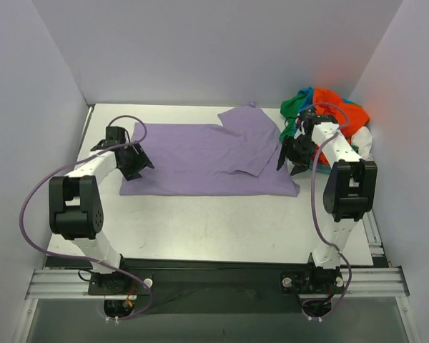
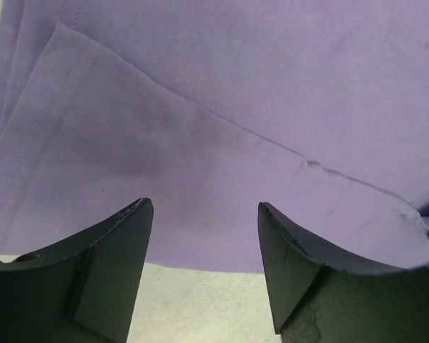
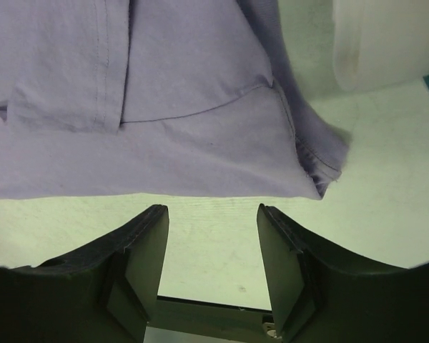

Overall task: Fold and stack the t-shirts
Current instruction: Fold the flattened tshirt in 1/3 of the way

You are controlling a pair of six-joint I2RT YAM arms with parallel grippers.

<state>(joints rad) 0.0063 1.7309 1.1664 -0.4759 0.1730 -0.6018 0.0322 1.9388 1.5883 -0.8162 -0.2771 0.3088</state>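
A lavender-purple t-shirt (image 1: pixel 200 161) lies flat across the middle of the table, with one flap folded over its upper right part. My left gripper (image 1: pixel 144 158) is open and empty at the shirt's left edge; in the left wrist view (image 2: pixel 204 207) the fingertips frame the purple hem. My right gripper (image 1: pixel 282 158) is open and empty at the shirt's right edge; in the right wrist view (image 3: pixel 211 211) the purple cloth (image 3: pixel 164 143) lies just beyond the fingertips. A pile of orange-red (image 1: pixel 336 107), green (image 1: pixel 293 106), teal-blue and white (image 1: pixel 363 141) t-shirts sits at the back right.
White walls enclose the table on the left, back and right. The pile of shirts lies close behind my right arm (image 1: pixel 339 153). Bare white table (image 1: pixel 214 225) stretches in front of the purple shirt to the near edge.
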